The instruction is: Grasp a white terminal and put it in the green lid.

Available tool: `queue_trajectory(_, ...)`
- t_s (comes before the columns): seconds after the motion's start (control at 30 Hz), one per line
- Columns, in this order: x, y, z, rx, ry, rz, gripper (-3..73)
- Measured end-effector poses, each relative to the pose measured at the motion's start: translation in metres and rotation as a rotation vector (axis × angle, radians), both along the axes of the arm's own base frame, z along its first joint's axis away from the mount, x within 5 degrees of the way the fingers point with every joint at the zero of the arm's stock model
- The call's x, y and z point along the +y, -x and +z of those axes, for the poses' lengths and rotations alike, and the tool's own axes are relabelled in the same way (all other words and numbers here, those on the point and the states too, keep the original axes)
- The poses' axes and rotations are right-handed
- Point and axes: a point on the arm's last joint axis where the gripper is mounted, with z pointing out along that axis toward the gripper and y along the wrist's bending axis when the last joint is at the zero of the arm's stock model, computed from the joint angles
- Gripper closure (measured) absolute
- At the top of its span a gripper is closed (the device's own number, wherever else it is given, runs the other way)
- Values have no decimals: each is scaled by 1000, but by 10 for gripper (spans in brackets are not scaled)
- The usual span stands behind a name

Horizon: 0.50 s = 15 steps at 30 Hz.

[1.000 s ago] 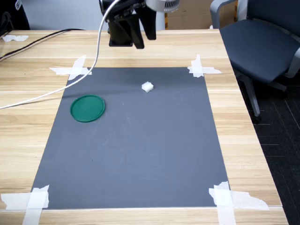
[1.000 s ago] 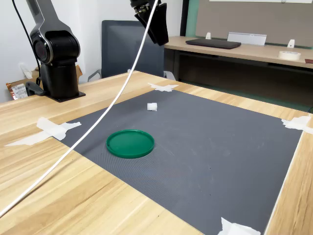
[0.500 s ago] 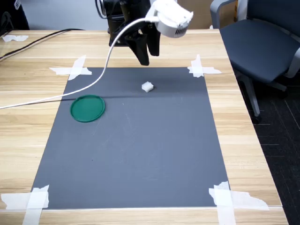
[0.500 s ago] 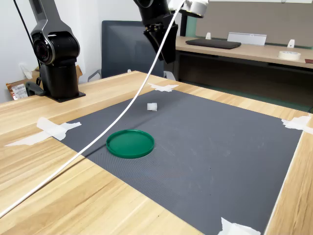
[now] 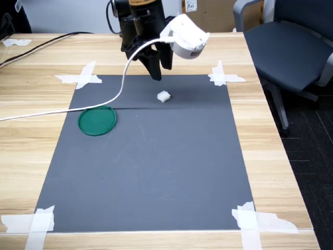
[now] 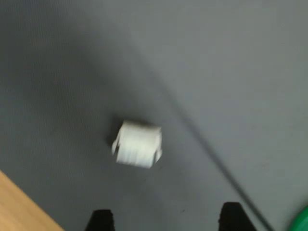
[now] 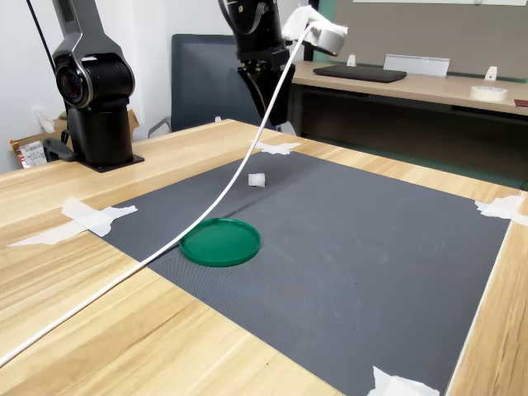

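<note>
Four taped corners hold a dark grey mat (image 5: pixel 151 156) flat on the wooden table (image 5: pixel 31 151) I am working over. I see an office chair (image 5: pixel 291 47) off the table at the first exterior view's right, and a desk (image 7: pixel 396 82) behind in the second exterior view. My gripper (image 5: pixel 157 70) hangs above the mat's far edge, jaws parted and empty, both tips showing in the wrist view. Just nearer lies the white terminal (image 5: pixel 163 96) on bare mat. Well apart sits the green lid (image 5: pixel 97 120), by the mat's edge at the first exterior view's left. A white cable (image 5: pixel 62 107) trails over that side. Most of the mat is open.
</note>
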Motion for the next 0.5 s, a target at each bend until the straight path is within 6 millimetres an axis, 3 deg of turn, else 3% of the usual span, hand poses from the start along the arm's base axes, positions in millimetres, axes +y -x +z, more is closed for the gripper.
queue_trajectory(0.5,-2,7,-17,28,58,38,260)
